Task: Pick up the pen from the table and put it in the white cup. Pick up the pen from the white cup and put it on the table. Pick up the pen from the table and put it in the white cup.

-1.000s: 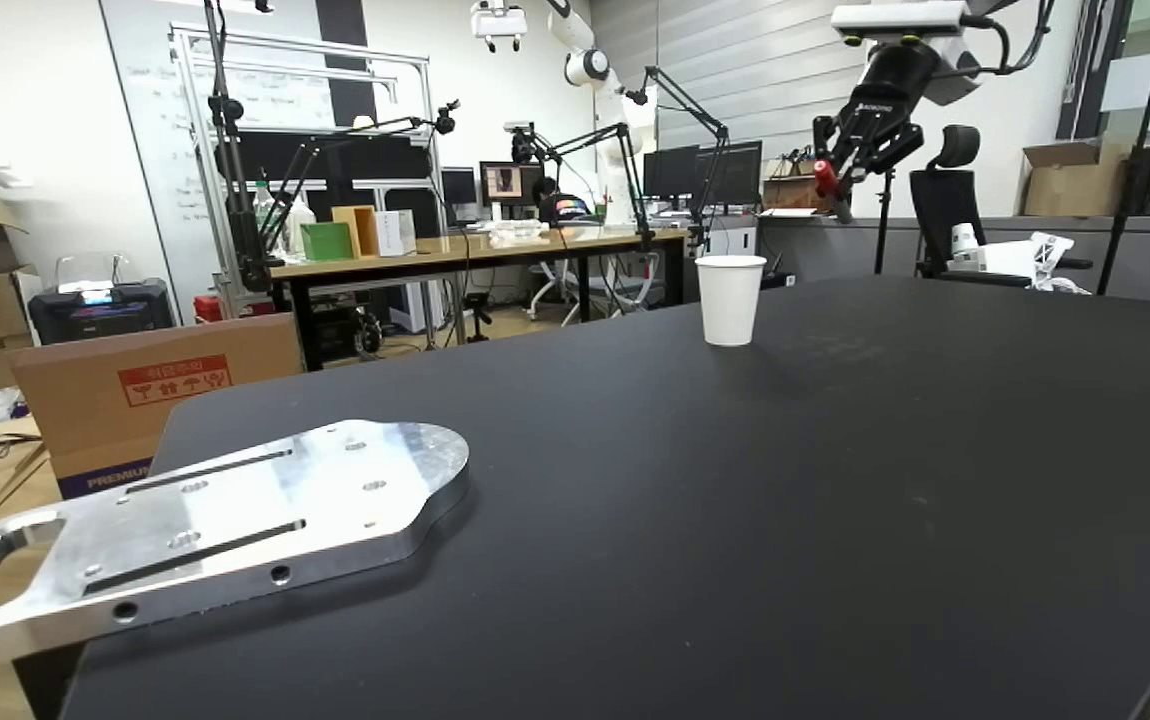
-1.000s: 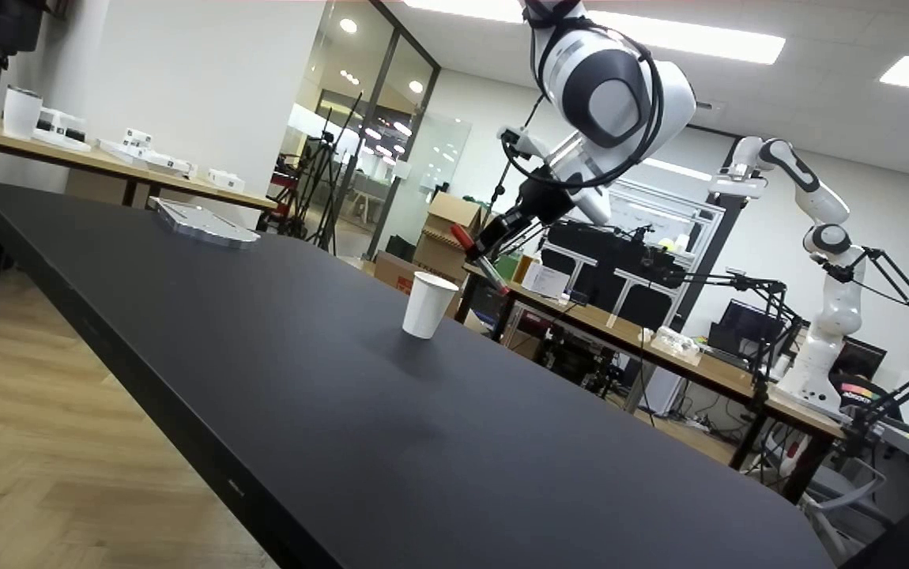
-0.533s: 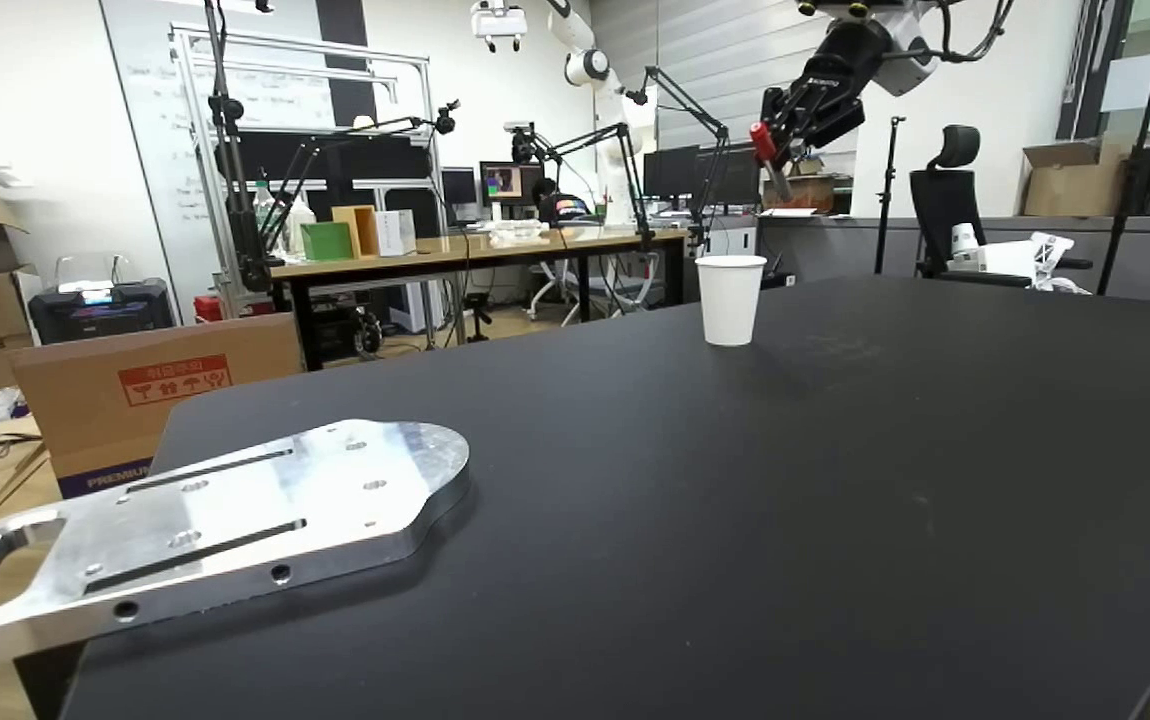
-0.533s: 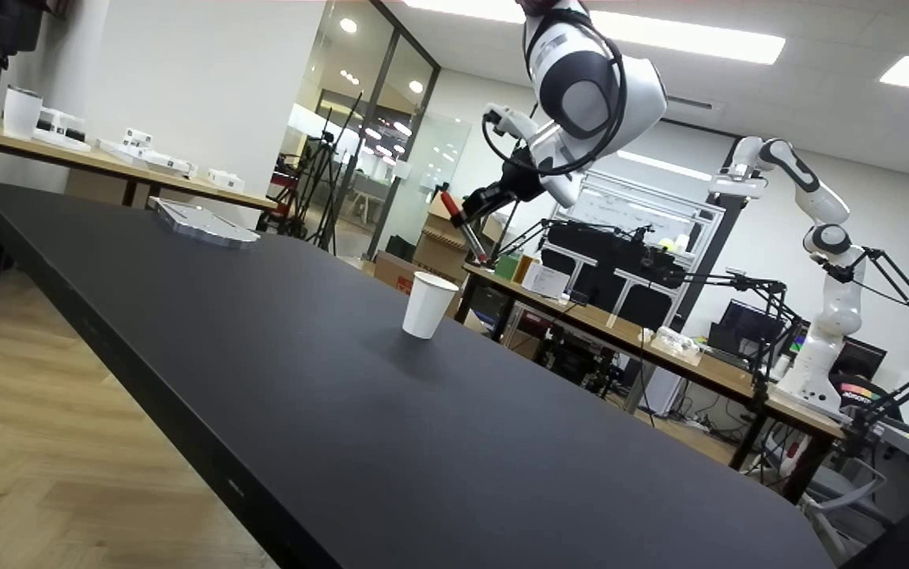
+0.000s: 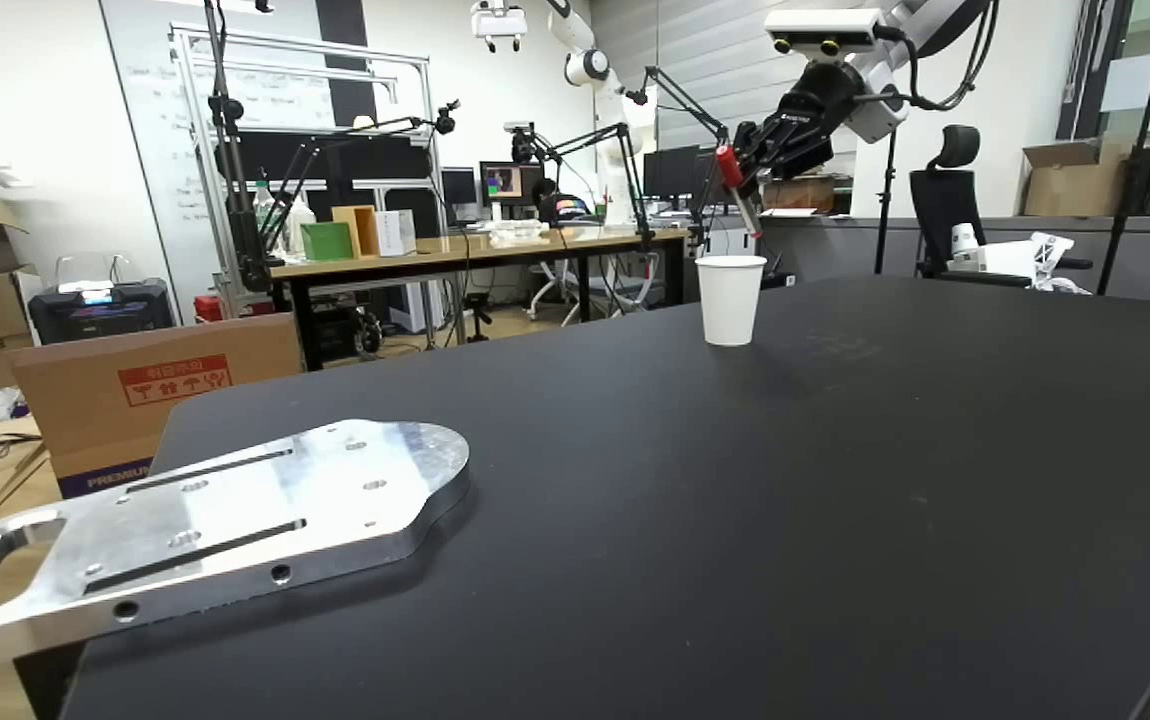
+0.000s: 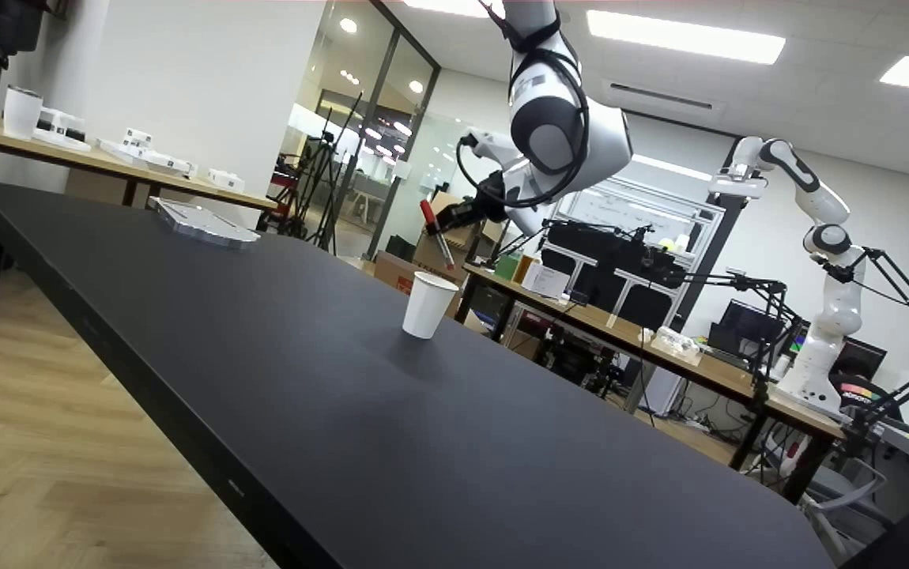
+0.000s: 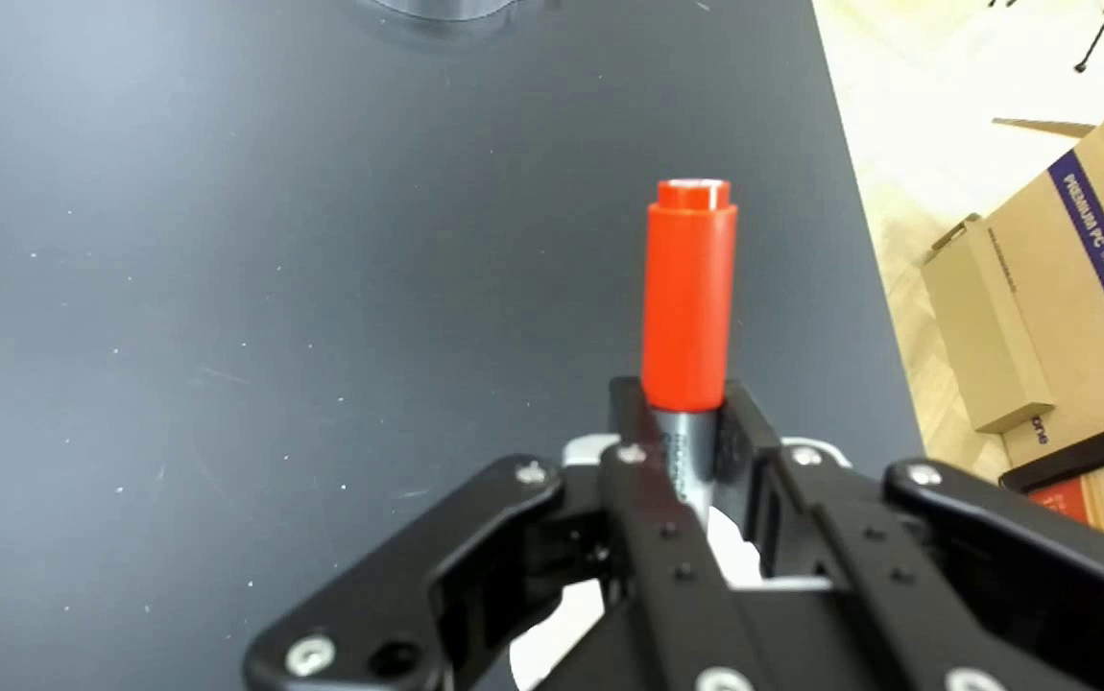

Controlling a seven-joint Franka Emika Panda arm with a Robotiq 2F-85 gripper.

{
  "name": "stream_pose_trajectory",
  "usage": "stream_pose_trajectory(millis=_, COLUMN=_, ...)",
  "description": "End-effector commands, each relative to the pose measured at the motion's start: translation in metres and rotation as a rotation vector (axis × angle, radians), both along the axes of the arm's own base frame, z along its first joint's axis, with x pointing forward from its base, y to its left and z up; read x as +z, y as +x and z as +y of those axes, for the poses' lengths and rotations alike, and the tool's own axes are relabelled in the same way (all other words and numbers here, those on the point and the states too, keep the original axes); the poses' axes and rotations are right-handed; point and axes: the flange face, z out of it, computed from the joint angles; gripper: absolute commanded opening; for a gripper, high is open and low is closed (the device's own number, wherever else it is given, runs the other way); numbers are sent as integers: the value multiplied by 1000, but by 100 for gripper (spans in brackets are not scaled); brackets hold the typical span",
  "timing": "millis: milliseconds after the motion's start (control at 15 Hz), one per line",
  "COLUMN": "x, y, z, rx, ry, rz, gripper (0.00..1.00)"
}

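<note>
- In an exterior view, a black gripper on the far side, right of centre, holds a pen in the air, red cap high at the left, silver barrel slanting down to the right. Its lower end hangs just above the white cup, which stands upright on the far part of the black table. A metal plate lies near left; a cardboard box stands beyond the table's left edge.
- In an exterior view, a workbench runs behind the table at far right, bearing a second robot arm. The pen's red-tipped lower end is near the cup's rim, with a gap between them.
- In the wrist view, the fingers are closed to the pen's width, clasping its silver barrel just below the red cap. The cup shows beneath, mostly hidden by the gripper. At right lie pale floor and the box, marked "PREMIUM PC."
</note>
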Motion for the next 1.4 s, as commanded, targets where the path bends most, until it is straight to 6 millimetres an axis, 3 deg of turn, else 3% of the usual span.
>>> stream_pose_trajectory(millis=0, x=-11, y=10, z=-1, rx=-22, ry=71, rz=9, gripper=5)
stream_pose_trajectory(millis=933, x=-66, y=15, z=-5, rx=-44, ry=110, rz=16, gripper=5)
stream_pose_trajectory(millis=1000, x=-68, y=15, z=-4, rx=-44, ry=109, rz=16, gripper=46)
stream_pose_trajectory(millis=1133, x=-69, y=16, z=-4, rx=-39, ry=106, rz=11, gripper=51)
stream_pose_trajectory(millis=1333, x=-61, y=18, z=-3, rx=-34, ry=104, rz=-5, gripper=71)
